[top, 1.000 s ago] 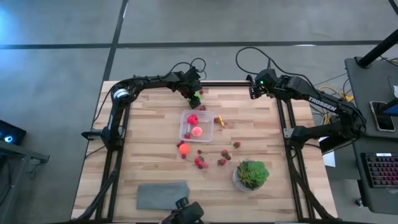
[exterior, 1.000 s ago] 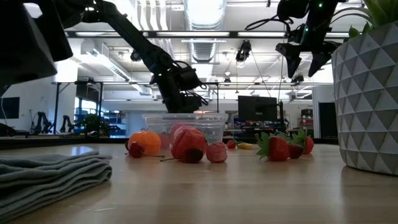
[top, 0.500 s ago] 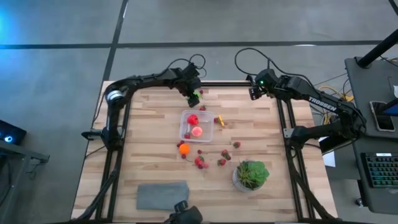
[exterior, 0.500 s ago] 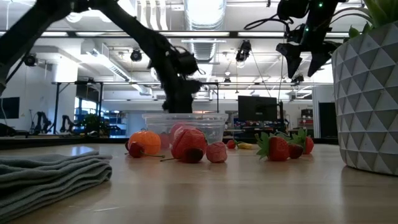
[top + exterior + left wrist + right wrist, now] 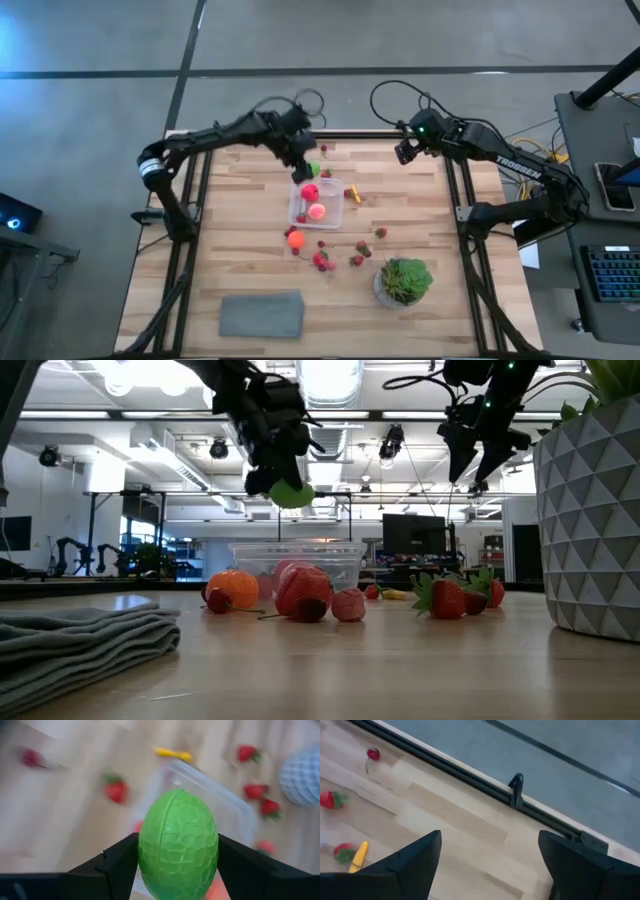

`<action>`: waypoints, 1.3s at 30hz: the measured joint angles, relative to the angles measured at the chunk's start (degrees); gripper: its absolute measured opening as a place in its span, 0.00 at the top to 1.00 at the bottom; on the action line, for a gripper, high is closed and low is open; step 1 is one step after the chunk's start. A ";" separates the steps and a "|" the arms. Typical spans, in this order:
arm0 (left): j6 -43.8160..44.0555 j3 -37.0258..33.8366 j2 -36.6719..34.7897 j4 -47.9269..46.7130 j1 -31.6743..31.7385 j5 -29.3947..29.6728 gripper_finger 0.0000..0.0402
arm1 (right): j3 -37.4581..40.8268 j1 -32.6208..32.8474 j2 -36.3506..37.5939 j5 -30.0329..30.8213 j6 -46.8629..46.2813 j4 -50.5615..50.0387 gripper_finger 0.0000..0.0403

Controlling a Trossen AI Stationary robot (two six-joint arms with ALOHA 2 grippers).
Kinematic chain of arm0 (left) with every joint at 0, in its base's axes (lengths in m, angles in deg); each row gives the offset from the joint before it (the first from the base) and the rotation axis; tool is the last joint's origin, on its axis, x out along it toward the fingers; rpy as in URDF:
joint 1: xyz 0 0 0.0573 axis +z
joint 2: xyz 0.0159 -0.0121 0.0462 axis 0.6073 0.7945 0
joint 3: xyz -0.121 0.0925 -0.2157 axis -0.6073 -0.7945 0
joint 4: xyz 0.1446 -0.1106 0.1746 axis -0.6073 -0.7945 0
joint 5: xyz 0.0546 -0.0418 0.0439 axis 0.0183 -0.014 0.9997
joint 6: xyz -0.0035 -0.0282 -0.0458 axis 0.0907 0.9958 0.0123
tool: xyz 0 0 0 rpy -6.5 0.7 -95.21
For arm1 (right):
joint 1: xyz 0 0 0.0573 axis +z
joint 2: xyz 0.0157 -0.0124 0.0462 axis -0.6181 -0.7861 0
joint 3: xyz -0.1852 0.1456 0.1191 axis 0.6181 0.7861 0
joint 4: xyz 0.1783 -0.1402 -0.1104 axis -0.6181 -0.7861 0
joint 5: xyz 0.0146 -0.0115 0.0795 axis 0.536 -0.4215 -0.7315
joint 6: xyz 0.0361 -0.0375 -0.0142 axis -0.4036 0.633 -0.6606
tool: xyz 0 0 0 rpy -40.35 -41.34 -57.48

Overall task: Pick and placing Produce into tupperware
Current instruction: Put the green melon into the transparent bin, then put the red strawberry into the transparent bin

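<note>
Wooden table [image 5: 240, 240]: left gripper [image 5: 177, 851] clamps a pebbled lime-green fruit [image 5: 177, 845], above the tupperware [image 5: 298, 565] in low view only. Right gripper [image 5: 490, 852] hangs open near the far edge.

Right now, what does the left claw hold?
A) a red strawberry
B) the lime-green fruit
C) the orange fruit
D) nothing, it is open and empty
B: in the left wrist view the left claw is shut on the lime-green fruit, and the low view shows it lifted above the tupperware.
</note>
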 joint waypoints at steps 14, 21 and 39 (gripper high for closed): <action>3.38 -13.15 1.16 8.04 -12.52 10.52 0.43 | 0.42 0.02 -0.02 -11.70 -1.55 0.83 0.19; 6.99 -15.16 1.14 10.23 -12.47 14.05 0.42 | 0.68 1.13 -0.04 -14.55 -3.09 -1.21 0.19; 4.88 -14.92 -0.52 10.14 -14.33 14.28 0.17 | 1.26 10.68 -0.39 -23.39 -6.34 -6.23 0.19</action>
